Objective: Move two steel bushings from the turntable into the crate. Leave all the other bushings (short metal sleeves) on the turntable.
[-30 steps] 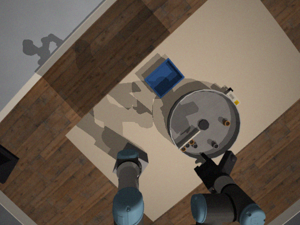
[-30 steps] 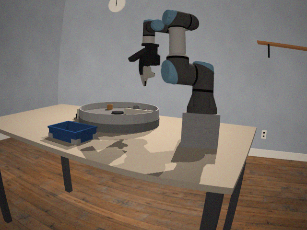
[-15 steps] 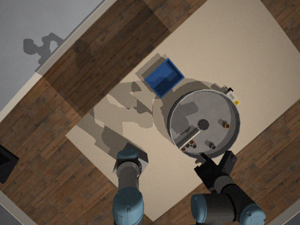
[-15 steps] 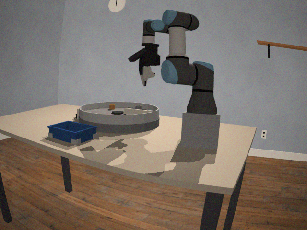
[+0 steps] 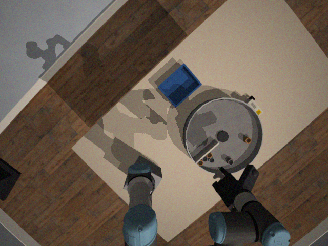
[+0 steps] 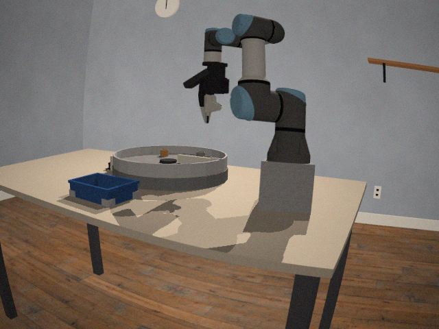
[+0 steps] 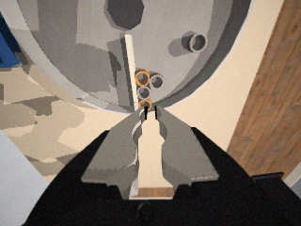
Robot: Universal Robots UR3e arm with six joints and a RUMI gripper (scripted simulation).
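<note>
— Anything between the arm and the sleeves?
— Open air above the turntable (image 6: pixel 170 168); its raised rim and a pale divider bar (image 5: pixel 207 151) crowd the sleeve cluster (image 5: pixel 208 157).
— The crate (image 6: pixel 102 186)?
— Open-topped.

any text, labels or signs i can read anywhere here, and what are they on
None can be read.
White label on the turntable housing: fine print, too small to read.
Yellow warning sticker beside it: a dark symbol, too blurred to make out.
Wall clock: no numerals visible.
</note>
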